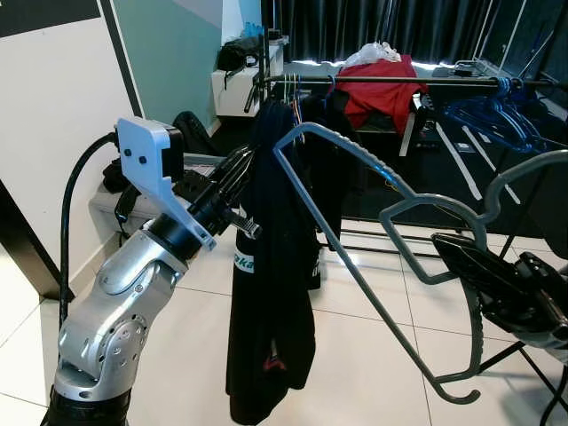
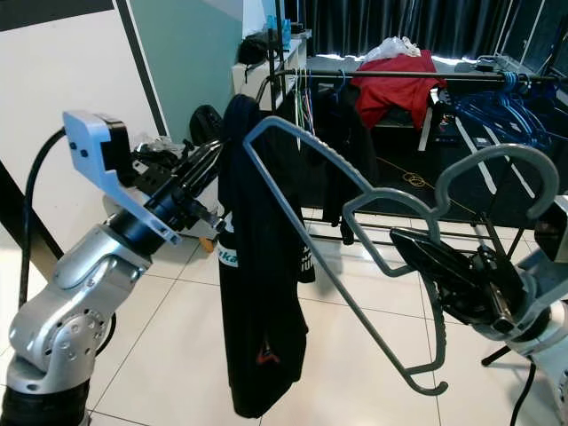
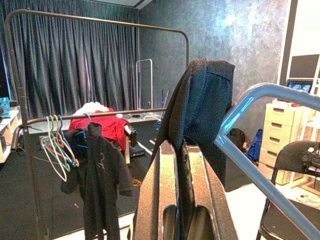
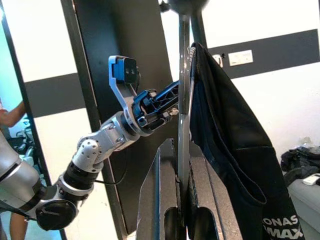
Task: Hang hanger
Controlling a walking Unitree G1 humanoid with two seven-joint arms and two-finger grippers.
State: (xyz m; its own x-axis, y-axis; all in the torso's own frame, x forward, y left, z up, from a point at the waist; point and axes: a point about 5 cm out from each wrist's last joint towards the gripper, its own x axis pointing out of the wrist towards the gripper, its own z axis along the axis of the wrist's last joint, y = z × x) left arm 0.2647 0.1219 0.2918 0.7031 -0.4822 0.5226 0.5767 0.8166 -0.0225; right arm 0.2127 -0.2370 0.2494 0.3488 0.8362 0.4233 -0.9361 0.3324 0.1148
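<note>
A grey plastic hanger point(image 1: 355, 146) is held slanting in the air before me, its hook point(image 1: 532, 169) to the right. My right gripper point(image 1: 444, 247) is shut on it just below the hook, and the hanger's bar point(image 4: 183, 75) runs up between that gripper's fingers point(image 4: 160, 200). A black garment point(image 1: 271, 311) is held up beside the hanger's far left end and hangs down long. My left gripper point(image 1: 251, 169), arm raised from the left, is shut on the top of that garment point(image 3: 200, 100), beside the hanger's bar point(image 3: 250, 170).
A clothes rail point(image 1: 390, 80) stands behind, with dark clothes point(image 1: 328, 169), a red garment point(image 1: 382, 93) and blue hangers point(image 1: 497, 120) on it. A white wall point(image 1: 53, 133) is close on the left. A person's arm point(image 4: 10, 117) shows beyond my left arm. The floor is tiled point(image 1: 355, 373).
</note>
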